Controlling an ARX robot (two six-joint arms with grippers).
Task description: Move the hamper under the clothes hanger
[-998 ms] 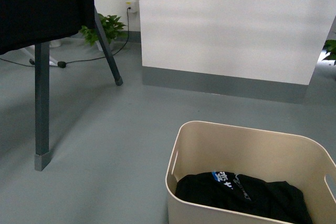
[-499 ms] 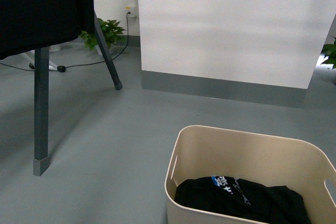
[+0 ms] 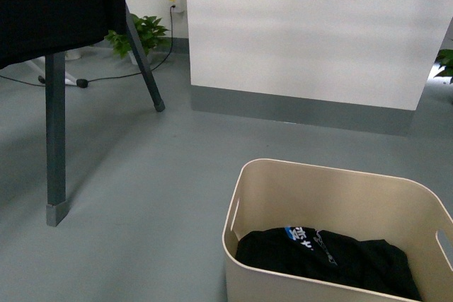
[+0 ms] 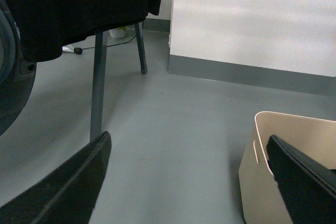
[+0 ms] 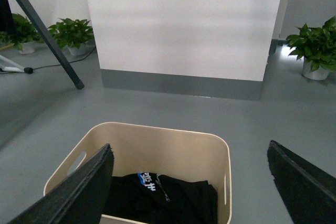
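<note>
Smooth beige hamper (image 3: 263,196), rounded corners, slot handles, black cloth inside. Square-section grey clothes hanger (image 3: 55,139) well apart. Left gripper (image 4: 184,177) and right gripper (image 5: 189,182) spread wide, empty.

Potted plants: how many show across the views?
3: two by the left wall, behind the clothes hanger legs; one right of the white partition. Others may be hidden.

My left gripper (image 4: 189,177) was wide open, its two dark fingers far apart; my right gripper (image 5: 191,182) was wide open too; both held nothing.
</note>
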